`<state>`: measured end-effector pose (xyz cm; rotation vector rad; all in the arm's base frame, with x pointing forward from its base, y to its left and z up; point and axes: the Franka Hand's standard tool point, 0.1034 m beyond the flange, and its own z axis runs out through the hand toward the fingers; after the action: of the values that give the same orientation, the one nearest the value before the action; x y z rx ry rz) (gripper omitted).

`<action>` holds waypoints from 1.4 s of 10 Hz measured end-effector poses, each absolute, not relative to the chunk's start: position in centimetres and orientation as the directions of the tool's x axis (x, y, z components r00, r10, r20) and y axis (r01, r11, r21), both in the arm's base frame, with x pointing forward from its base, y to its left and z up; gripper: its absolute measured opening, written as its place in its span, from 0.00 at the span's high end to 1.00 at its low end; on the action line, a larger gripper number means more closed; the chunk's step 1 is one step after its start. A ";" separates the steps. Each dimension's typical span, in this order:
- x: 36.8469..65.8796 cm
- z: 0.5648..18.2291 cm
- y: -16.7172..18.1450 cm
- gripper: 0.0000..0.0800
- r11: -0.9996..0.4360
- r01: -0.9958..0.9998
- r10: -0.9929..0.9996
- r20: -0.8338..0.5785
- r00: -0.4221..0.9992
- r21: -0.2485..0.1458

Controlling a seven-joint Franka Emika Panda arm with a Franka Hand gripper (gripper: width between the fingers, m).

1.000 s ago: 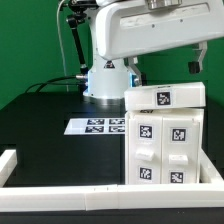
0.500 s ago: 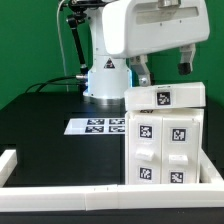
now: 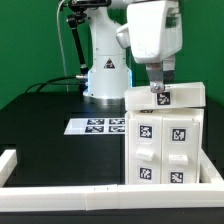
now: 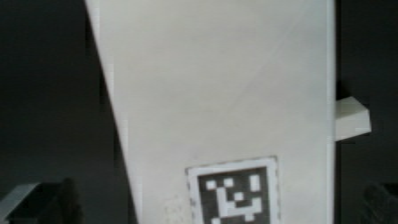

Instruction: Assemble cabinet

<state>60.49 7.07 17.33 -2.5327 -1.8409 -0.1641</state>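
White plastic boxy cabinet [image 3: 165,140] stands at front corner of black desk [image 3: 45,130], exterior view's right. Looks filled and capped, so probably little left. Gripper [image 3: 160,92] just above cabinet top; open and holding nothing.

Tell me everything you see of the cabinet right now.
The cabinet is white, plastic-looking and boxy, upright on the black table at the exterior view's right. A slab on top overhangs the body; two blocks sit side by side in front. Square marker tags mark top and front. The gripper is right over its top; contact unclear.
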 end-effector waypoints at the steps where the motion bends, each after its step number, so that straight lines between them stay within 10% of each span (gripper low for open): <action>1: 60.3 16.8 7.0 0.00 -0.310 0.949 0.948 0.084 0.306 0.049; 5: 59.9 15.3 7.1 0.00 -0.333 0.943 0.941 0.073 0.331 0.026; 7: 59.9 15.3 6.9 0.31 -0.359 0.933 0.931 0.073 0.356 0.024; 14: 59.8 15.2 6.9 0.30 -0.758 0.653 0.650 0.085 0.755 -0.008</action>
<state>59.79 6.92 15.16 -2.9081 -1.0790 -0.1193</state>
